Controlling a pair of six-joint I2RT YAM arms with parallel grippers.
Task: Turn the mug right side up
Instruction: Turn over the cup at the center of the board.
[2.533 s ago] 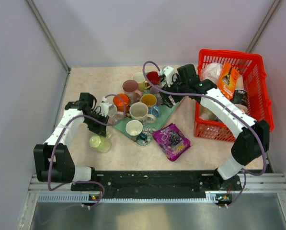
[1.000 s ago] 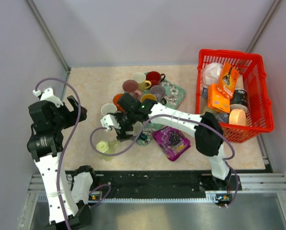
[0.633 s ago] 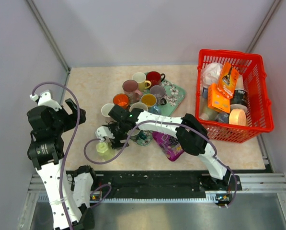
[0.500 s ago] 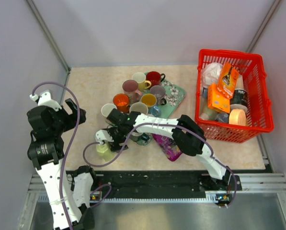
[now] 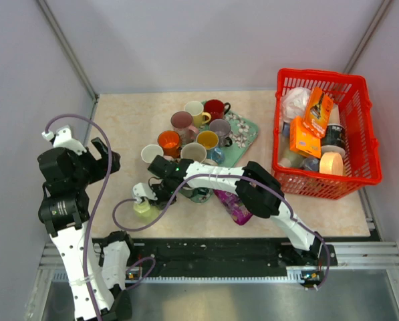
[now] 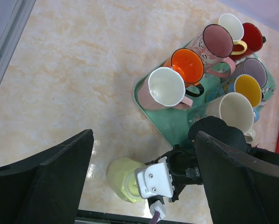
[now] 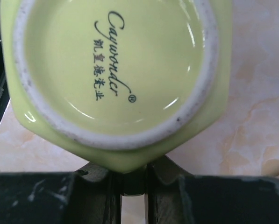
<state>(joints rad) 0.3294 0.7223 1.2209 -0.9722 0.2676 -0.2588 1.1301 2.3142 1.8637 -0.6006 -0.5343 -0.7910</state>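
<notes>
Slip risk: right gripper is clenched on a thin part at the edge of the mug, which sits base-up on the table beside the tray. Flipping it could twist it loose. Left gripper is released and empty.

a: how many mugs?
b: ten that i can count. nine mugs stand mouth up on the one green tray, and one yellow-green mug sits bottom up. more may be hidden.
a: and the rest?
b: one red basket, with two orange packets in it. its other contents i cannot count. one purple packet.
</notes>
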